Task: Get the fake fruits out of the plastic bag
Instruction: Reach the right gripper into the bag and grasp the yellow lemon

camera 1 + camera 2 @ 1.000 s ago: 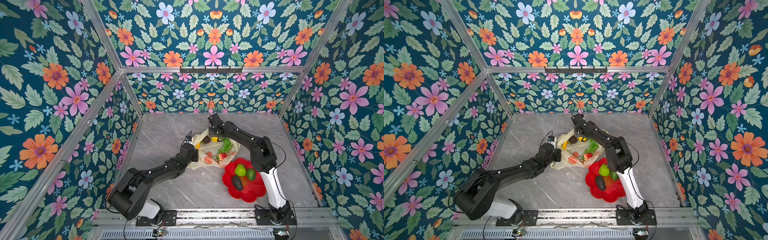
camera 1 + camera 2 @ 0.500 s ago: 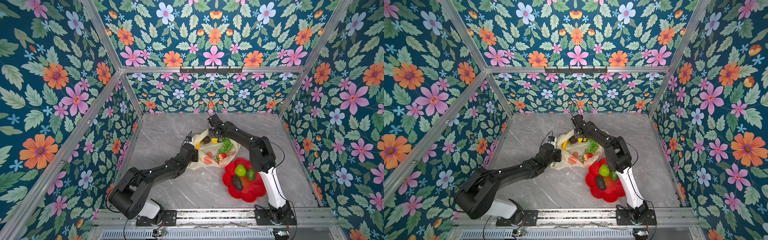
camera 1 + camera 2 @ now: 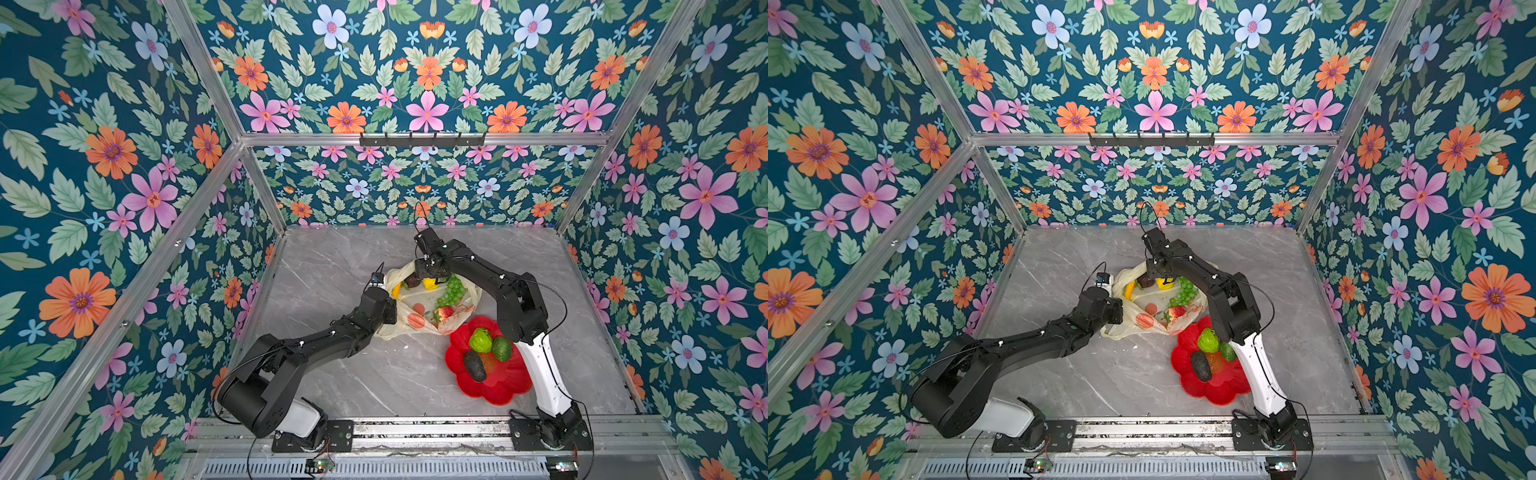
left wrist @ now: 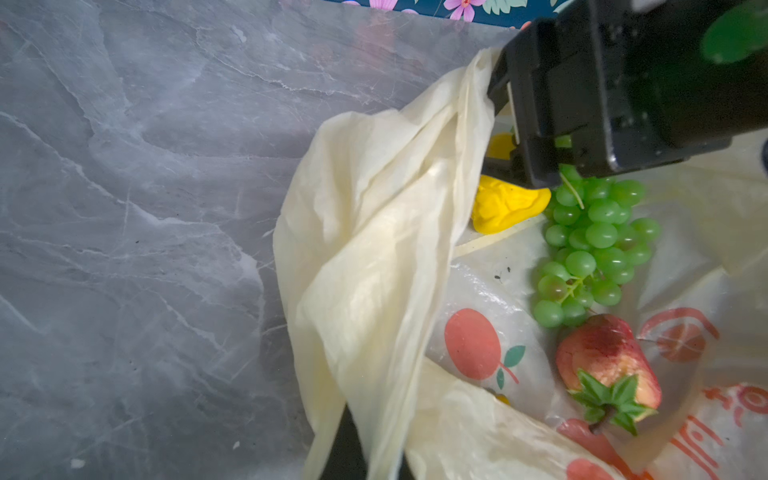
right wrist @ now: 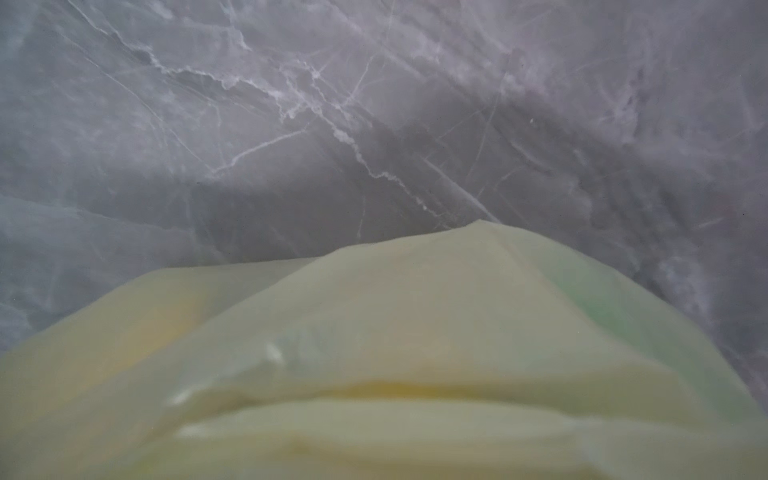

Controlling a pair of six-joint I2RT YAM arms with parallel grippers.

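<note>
The plastic bag (image 3: 432,301) (image 3: 1156,328) lies open mid-table in both top views. Inside it are a green grape bunch (image 3: 453,291) (image 4: 594,241), a yellow lemon (image 3: 430,284) (image 4: 507,205), a strawberry (image 3: 444,312) (image 4: 606,361), a banana (image 3: 397,289) and a dark fruit (image 3: 412,281). My left gripper (image 3: 392,309) (image 4: 365,465) is shut on the bag's near-left handle. My right gripper (image 3: 430,275) (image 3: 1163,276) (image 4: 498,141) hangs in the bag's far mouth over the lemon, jaws apart and holding nothing. Bag film (image 5: 415,353) covers the lower part of the right wrist view.
A red flower-shaped dish (image 3: 498,386) (image 3: 1221,390) at the front right holds a green bumpy fruit (image 3: 481,340), a second green fruit (image 3: 502,348) and a dark avocado (image 3: 473,365). The right arm's white base link (image 3: 544,374) passes beside the dish. Flowered walls enclose the marble table (image 3: 332,270).
The right gripper's jaws have spread wider at the bag's far mouth. Both arms and the bag stay almost where they were.
</note>
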